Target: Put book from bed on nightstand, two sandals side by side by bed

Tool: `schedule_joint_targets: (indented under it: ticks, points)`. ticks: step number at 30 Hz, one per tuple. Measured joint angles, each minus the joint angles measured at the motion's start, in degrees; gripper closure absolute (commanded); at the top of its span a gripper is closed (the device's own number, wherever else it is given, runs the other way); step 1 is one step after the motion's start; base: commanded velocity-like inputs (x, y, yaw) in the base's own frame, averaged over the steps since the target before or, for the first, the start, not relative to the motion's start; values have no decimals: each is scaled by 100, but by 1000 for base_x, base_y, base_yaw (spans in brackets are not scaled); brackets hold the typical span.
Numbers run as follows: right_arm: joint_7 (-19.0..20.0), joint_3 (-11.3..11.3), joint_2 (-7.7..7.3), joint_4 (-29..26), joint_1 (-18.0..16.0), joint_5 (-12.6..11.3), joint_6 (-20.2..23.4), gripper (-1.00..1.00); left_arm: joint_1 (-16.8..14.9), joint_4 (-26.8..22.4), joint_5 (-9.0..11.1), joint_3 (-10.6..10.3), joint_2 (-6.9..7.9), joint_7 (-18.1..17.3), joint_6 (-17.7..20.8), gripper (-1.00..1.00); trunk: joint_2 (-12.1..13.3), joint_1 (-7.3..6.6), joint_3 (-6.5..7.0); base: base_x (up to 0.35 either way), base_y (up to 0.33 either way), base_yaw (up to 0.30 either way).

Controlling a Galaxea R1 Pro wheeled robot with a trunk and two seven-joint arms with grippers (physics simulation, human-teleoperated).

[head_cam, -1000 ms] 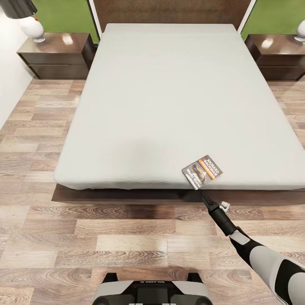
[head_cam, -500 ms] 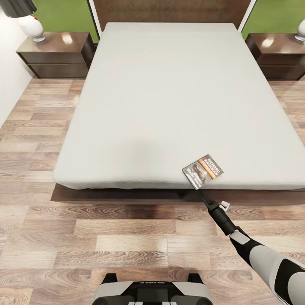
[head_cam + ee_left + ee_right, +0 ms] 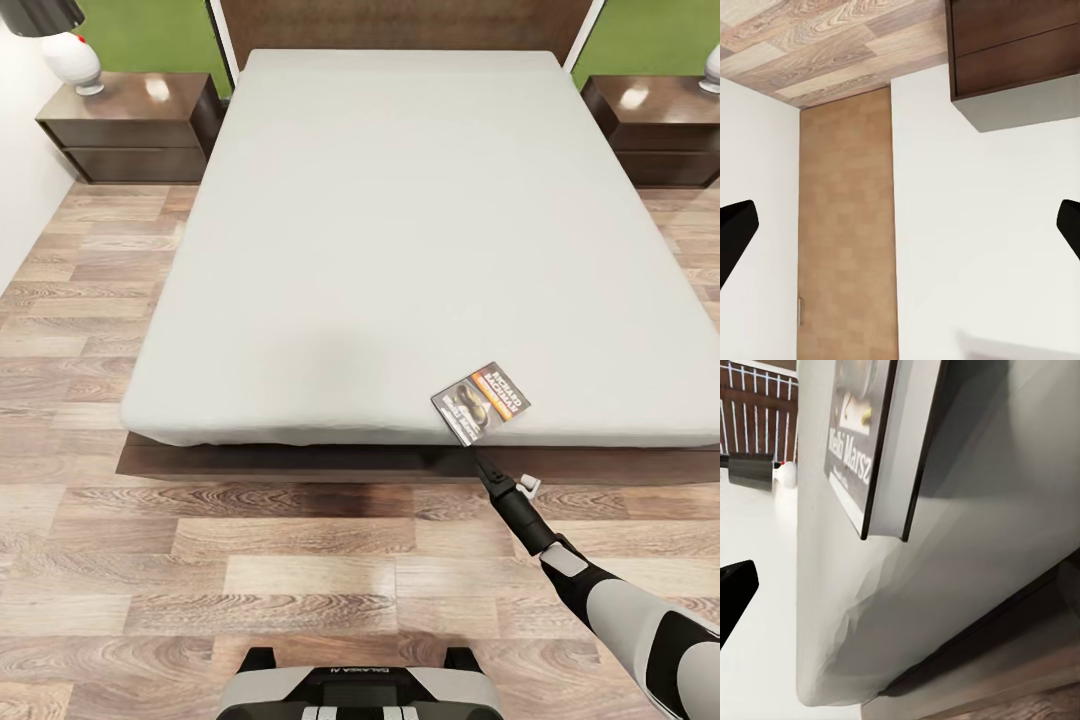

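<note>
The book [image 3: 481, 402] lies flat on the bed [image 3: 400, 230], at the near edge of the pale mattress, one corner reaching the rim. The right hand [image 3: 478, 462] sits just below that corner, in front of the dark frame, its arm stretched out from the lower right. How wide it stands I cannot tell: the right wrist view shows one dark fingertip [image 3: 733, 592] at the margin and the book's page edges close ahead, and the head view is too small there.

The step in hand looks like the reach for the book. To do it well, the hand should come up level with the mattress top and slide one finger under the overhanging corner rather than press down (a thick hardcover gives a good edge to pinch). A shallow, edge-on approach seems safest.

The left hand [image 3: 900, 232] hangs wide open, holding nothing. A nightstand [image 3: 130, 130] waits by the headboard on each side.
</note>
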Motion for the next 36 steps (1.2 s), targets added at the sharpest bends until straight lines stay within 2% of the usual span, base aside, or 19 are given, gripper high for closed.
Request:
schedule_joint_targets:
  ticks: [10, 14, 31, 36]
  points:
    - [6, -1, 15, 3, 0, -3, 0, -100, 0, 0, 0, 0, 0, -4, 0, -100, 0, 0, 0, 0, 0, 0]
    - [5, 1, 29, 5, -2, -2, 0, -100, 0, 0, 0, 0, 0, -6, -5, -100, -159, 87, -71, 0, 0, 0]
    - [-9, 1, 40, 4, -196, 1, 14, -100, 0, 0, 0, 0, -61, 0, 3, -100, -160, 88, -72, 0, 0, 0]
    - [-27, 3, 102, 4, -226, 1, 15, -100, 0, 0, 0, 0, -91, 0, 7, -100, -160, 88, -72, 0, 0, 0]
